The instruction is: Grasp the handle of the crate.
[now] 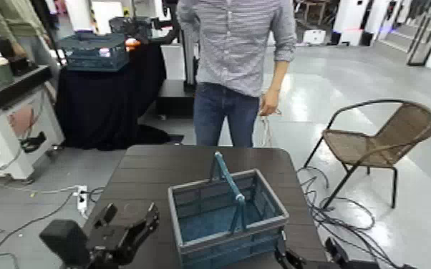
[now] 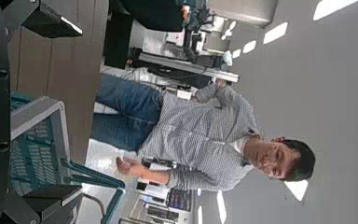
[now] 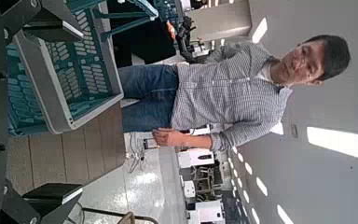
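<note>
One blue-grey slatted crate [image 1: 193, 250] rests on the dark slatted worktop [image 1: 129, 168], and its teal handle [image 1: 227, 180] is standing upright, arched above the open basket. The left tool [image 1: 131, 225] is on the crate's left side, apart from it, and it is open with nothing inside. The right tool [image 1: 306, 259] is also open and empty, near the crate's near right corner. A person [image 1: 236, 54] in a patterned grey shirt and blue jeans stands behind the worktop.

The head view shows what the wrist views do not: a second, darker blue crate [image 1: 93, 57] on a black-draped table [image 1: 100, 104], a white power strip [image 1: 82, 200] on the floor, and the whole brown wicker armchair [image 1: 376, 143]. The wrist views, in their turn, show the person's dark hair and bright ceiling lights [image 3: 337, 142]. The right wrist view shows more closely the teal lattice wall [image 3: 89, 70] of the nearer crate.
</note>
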Controlling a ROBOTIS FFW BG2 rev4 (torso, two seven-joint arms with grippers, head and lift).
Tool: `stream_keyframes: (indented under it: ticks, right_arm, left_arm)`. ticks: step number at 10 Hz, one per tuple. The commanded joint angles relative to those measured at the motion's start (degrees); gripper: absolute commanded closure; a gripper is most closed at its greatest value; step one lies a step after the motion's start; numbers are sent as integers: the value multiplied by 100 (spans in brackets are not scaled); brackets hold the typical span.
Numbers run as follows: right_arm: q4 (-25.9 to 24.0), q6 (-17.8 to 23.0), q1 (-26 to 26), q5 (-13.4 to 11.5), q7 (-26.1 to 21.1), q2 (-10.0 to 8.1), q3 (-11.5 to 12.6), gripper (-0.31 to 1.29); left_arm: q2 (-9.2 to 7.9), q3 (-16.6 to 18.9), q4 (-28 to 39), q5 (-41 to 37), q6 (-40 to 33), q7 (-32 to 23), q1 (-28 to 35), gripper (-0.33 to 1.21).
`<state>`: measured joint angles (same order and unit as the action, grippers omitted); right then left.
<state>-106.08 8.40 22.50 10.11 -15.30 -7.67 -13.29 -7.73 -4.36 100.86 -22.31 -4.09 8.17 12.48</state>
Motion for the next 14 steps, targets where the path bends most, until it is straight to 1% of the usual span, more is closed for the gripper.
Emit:
stream_keyframes:
  ticks: [1,3,4,5,7,8,9,11,13,14]
  right_arm:
    - [0,-57,0,0,-8,20,2,16]
    - [0,-110,-9,0,-8,28,-6,16]
    - [9,-110,-9,0,-17,28,-15,16]
    - [26,-92,-18,9,-17,28,-24,16]
    - [53,-75,-35,35,-17,37,-33,16]
    - [61,-75,-35,35,-17,37,-33,16]
    - [61,-75,-53,35,-17,37,-42,16]
    - [79,-75,-70,53,-8,37,-68,16]
    - [79,-75,-79,62,-8,37,-86,16]
    - [79,-75,-79,62,-8,37,-94,16]
  left_arm:
    - [-255,-48,179,-836,1183,273,-457,11]
    - [-431,-57,188,-1609,2088,326,-906,11]
    - [-510,-30,135,-1961,2422,344,-1108,11]
    - [-554,14,74,-2339,2800,344,-1275,11]
    - [-677,-39,-260,-3165,3389,326,-1635,11]
    - [-756,-136,-524,-3385,3608,458,-1899,11]
    - [-783,-241,-779,-3525,3819,616,-2180,11]
    - [-774,-540,-1288,-3903,3890,792,-2681,11]
    - [-730,-645,-1596,-3965,4215,695,-3059,11]
    - [-695,-760,-1904,-4079,4320,660,-3261,11]
